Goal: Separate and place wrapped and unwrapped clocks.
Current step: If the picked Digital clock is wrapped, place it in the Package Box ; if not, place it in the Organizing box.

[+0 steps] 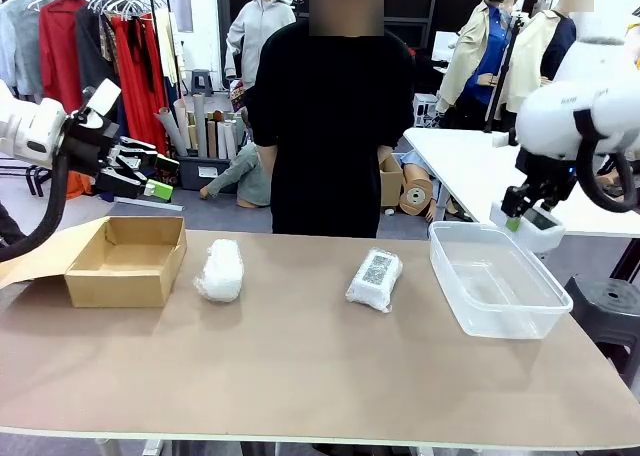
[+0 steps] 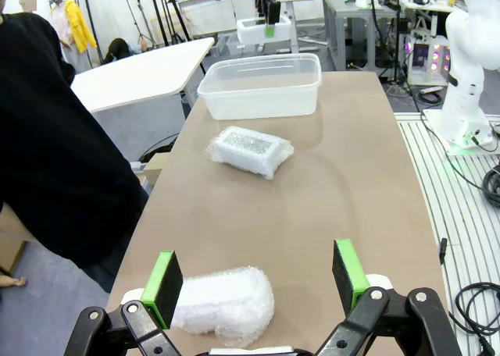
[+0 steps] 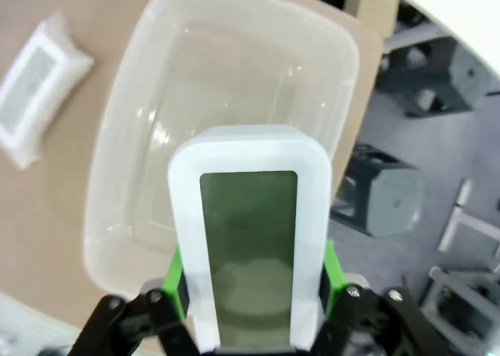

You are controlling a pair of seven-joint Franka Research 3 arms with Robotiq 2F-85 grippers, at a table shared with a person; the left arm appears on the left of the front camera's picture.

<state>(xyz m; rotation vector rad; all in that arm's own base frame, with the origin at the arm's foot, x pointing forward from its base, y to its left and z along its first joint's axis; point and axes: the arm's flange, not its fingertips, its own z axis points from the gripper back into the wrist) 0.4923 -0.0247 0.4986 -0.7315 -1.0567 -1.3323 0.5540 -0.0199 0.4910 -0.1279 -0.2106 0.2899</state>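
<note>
Brown tabletop (image 1: 300, 376), long and bare-faced, carries everything. A person in a black top (image 1: 330, 126) stands at its far edge, arms down. Toward my left sits an open cardboard box (image 1: 115, 288), flap folded out to the left, nothing visible inside. Toward my right is a clear plastic container (image 1: 450, 281), also nothing visible in it. Between the two, well apart from each other, lie two bubble-wrap bundles. The plain bundle (image 1: 220, 269) is nearer the box, and the labelled bundle (image 1: 374, 278) is nearer the container. The labelled one wears a black-and-white code patch on its top face; the print is too fine to read from any view. My right fingers (image 3: 178, 282) are clenched on the bare white clock (image 3: 248, 239), green pads pressing its two long sides, screen facing my wrist camera. The screen is greyish-green and blank, no digits, no brand mark that I can make out. The clock hangs in the air over the container, clear of its rim; from the front it shows above the container's far right corner (image 1: 535, 226). My left fingers (image 2: 166, 287) are released, spread wide, gripping nothing, raised off the tabletop beyond the box (image 1: 157, 189). In my left wrist view the plain bundle lies beneath them, close by one pad in frame. Small dark lettering on my right arm's white shell is unreadable.
</note>
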